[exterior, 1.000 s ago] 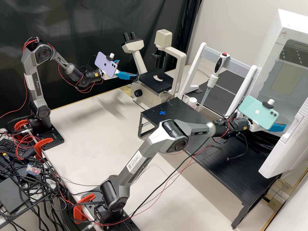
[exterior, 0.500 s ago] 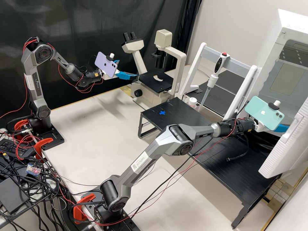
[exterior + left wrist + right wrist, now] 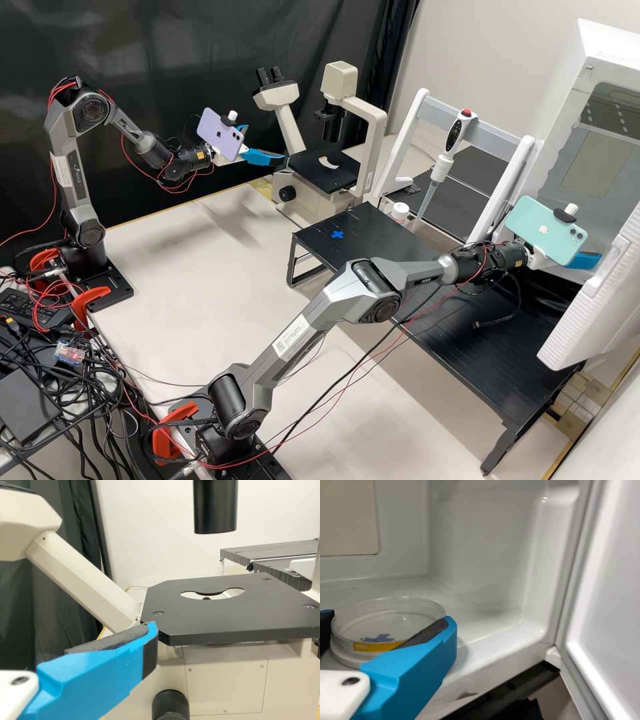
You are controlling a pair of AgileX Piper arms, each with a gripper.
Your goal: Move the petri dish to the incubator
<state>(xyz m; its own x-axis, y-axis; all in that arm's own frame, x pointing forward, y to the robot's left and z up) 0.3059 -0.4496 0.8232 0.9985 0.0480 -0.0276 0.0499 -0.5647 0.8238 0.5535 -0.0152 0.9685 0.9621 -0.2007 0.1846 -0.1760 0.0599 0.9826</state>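
Right gripper (image 3: 585, 261), at the right of the high view: it reaches into the incubator (image 3: 603, 43), its two blue fingers closed on the petri dish (image 3: 365, 617). The right wrist view shows the dish inside the chamber, pinched between the black finger pads (image 3: 427, 632); whether its base touches the chamber floor cannot be told. A yellow label (image 3: 362, 646) runs along the dish's side, and a blue mark (image 3: 379, 638) shows through it. The door (image 3: 593, 310) stands open at the right edge of the high view.

Left gripper (image 3: 267, 142), left of the upper centre: it is held up beside the microscope (image 3: 340, 80), its fingers spread apart with nothing between them. In the left wrist view, one finger lies near the black stage (image 3: 215, 622).

Surroundings, high view: the purple phone (image 3: 221, 135) is mounted over the left gripper and the green phone (image 3: 543, 230) over the right. The pipette (image 3: 455, 137) hangs upright on the white frame (image 3: 408, 127), above centre right. A blue cross (image 3: 337, 234) marks the black platform (image 3: 363, 223) at centre. Cables (image 3: 57, 400) lie tangled at lower left.
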